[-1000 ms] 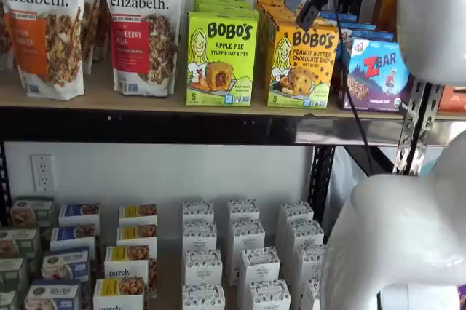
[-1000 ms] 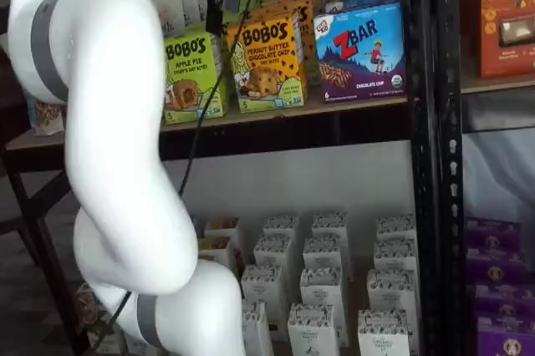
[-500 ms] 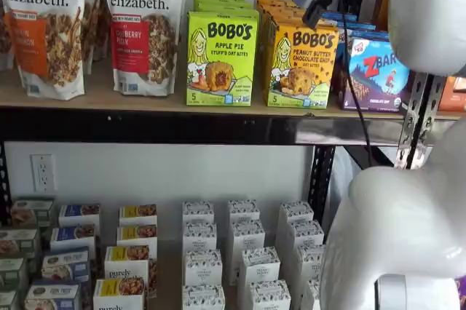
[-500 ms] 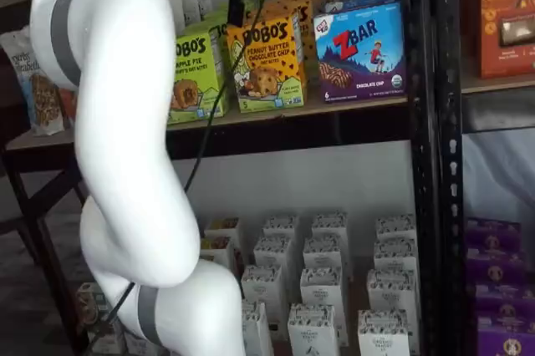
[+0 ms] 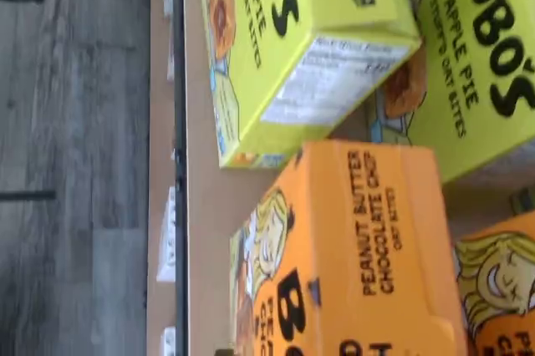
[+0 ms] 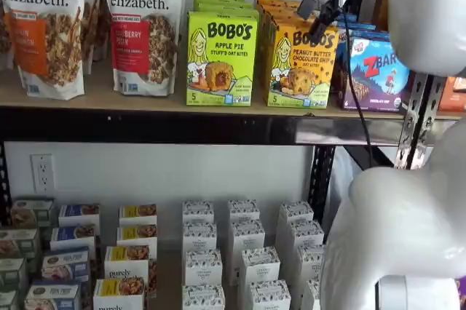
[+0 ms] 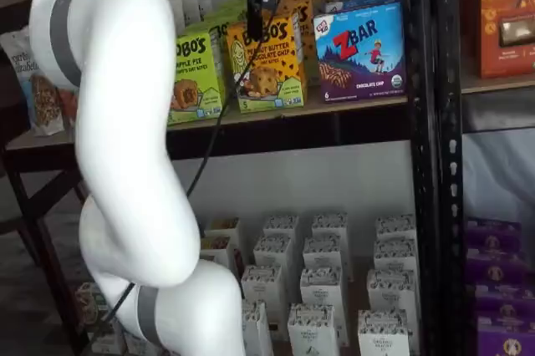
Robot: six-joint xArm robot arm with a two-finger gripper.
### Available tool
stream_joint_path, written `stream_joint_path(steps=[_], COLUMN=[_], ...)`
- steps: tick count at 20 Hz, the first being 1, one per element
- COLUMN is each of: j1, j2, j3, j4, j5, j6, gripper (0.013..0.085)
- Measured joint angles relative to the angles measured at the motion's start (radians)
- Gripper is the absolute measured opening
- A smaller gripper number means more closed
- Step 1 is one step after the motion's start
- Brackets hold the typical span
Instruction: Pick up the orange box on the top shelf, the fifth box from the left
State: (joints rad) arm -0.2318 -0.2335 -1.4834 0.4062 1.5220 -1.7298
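The orange box (image 6: 300,62) stands upright at the front of the top shelf (image 6: 145,99), between a lime-green carton and a blue carton; it also shows in a shelf view (image 7: 267,63). My gripper (image 6: 315,10) hangs in front of the box's upper right corner, fingers wide apart, holding nothing. In a shelf view (image 7: 253,12) only a black finger shows side-on, over the box's upper left. The wrist view looks down on the orange box's top (image 5: 359,239) and the shelf's front edge (image 5: 205,205).
A lime-green Bobo's Apple Pie carton (image 6: 220,59) stands left of the orange box and a blue ZBar carton (image 6: 378,70) right of it. Granola bags (image 6: 142,26) stand further left. Several small white boxes (image 6: 244,259) fill the lower level. My white arm (image 7: 125,164) covers much of a shelf view.
My gripper has moved to the right along the top shelf, from in front of the lime-green carton's side to the orange box's upper front. The boxes have not moved.
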Motion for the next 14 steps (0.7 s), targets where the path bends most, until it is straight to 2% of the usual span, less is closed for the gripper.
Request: stream_joint_path(steps=[3, 9, 14], j1=[0.013, 0.024, 0.045], j2=[0.030, 0.063, 0.079], j3=[-0.028, -0.060, -0.080], j4=[-0.034, -0.029, -0.079], j5=[0.037, 0.067, 0.080], j6=[0.006, 0.019, 0.030], gripper=[0.0850, 0.0850, 0.0850])
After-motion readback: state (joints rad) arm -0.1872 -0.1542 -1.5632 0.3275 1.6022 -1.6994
